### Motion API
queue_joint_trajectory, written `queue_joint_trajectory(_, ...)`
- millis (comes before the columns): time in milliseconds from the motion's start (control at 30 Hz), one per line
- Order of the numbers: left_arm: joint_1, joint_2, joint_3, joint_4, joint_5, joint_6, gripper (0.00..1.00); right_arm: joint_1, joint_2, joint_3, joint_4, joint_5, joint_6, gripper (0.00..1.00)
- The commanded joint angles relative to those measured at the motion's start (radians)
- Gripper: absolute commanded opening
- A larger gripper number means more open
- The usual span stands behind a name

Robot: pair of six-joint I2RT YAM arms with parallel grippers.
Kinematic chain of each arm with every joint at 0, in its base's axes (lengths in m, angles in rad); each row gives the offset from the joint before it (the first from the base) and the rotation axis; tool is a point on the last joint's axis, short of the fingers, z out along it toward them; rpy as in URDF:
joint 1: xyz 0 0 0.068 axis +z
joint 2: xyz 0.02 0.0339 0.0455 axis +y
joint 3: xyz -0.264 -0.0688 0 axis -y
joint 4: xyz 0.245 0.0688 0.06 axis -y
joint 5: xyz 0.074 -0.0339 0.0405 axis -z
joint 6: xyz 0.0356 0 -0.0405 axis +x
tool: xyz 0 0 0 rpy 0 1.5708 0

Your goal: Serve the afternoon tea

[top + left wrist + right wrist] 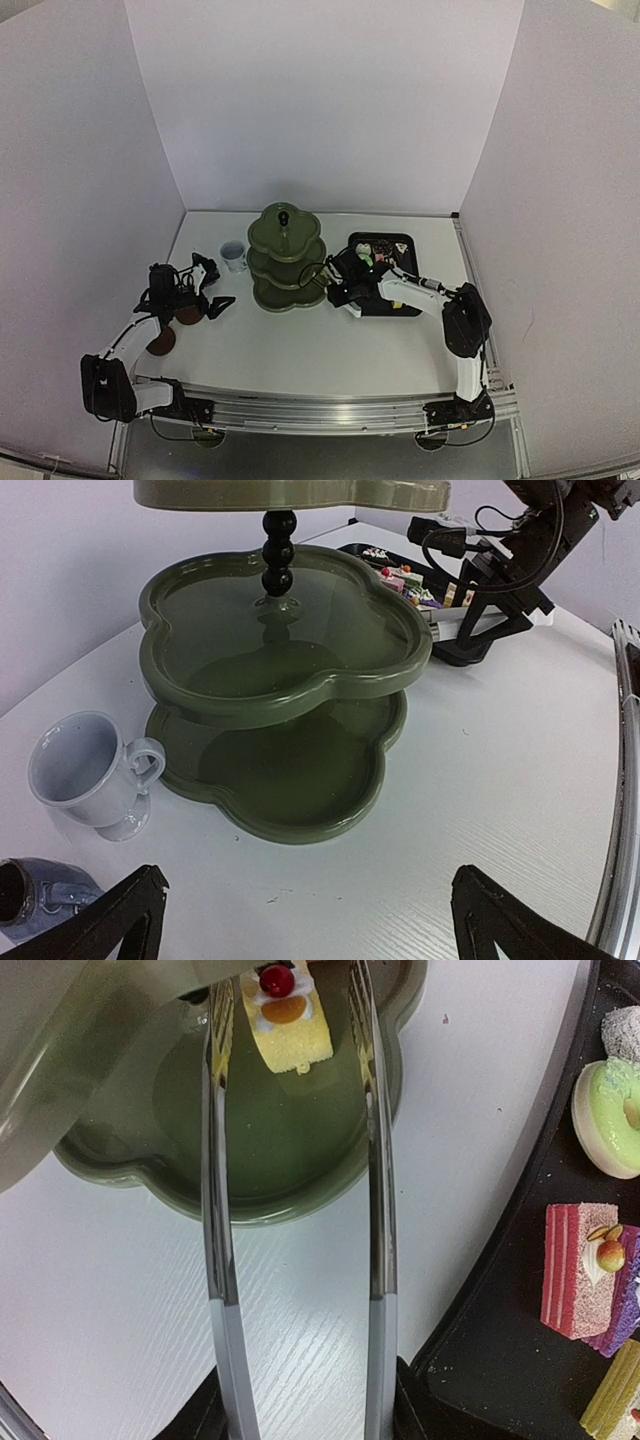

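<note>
Pale walls close round a white tabletop (330, 350), at whose middle stands the dark green three-tier stand (285, 260); the right pincer (305, 1412) pinches a pair of metal tongs (375, 1210), whose two blades reach in under the middle tier and over the bottom one; between their tips sits a yellow cake (287, 1020) topped with a red cherry, apparently lying on the bottom tier near its stem; the blades look a little wider than the cake, though whether either one touches it is hard to tell; beside the stand the black tray (500, 1360) holds more pieces, among them a green doughnut (605, 1115) and a pink cake (575, 1280); the left pincer (308, 890) hangs spread wide and empty, facing the stand, with the white cup (90, 770) and the blue cup (40, 895) near it and two brown coasters (188, 315) by that arm; the step in hand seems to be setting down the first cake, so most of the serving remains; the danger lies in the way out: a blade that clings to the icing could drag or tip the cake and shed the cherry; tongs lifted too soon would strike the overhanging tier and jolt the stand; a slack hold could let the tongs twist or slip
</note>
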Motion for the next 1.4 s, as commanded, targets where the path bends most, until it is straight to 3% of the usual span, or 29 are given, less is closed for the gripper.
queue_joint_trajectory(0,-0.003,-0.01,-0.003,0.017,-0.001,0.023,1.0,0.013,-0.088,-0.007,0.028,-0.03,0.012,0.44)
queue_joint_trajectory(433,-0.003,-0.008,-0.002,0.004,0.001,0.042,1.0,0.017,-0.199,-0.113,-0.045,-0.056,0.037,0.43)
queue_joint_trajectory(833,-0.002,-0.008,0.0,-0.005,0.004,0.044,1.0,0.019,-0.401,-0.265,-0.186,0.023,0.054,0.41)
queue_joint_trajectory(1367,-0.003,-0.014,-0.009,0.008,0.012,0.041,1.0,-0.028,-0.477,-0.387,-0.298,0.083,0.164,0.38)
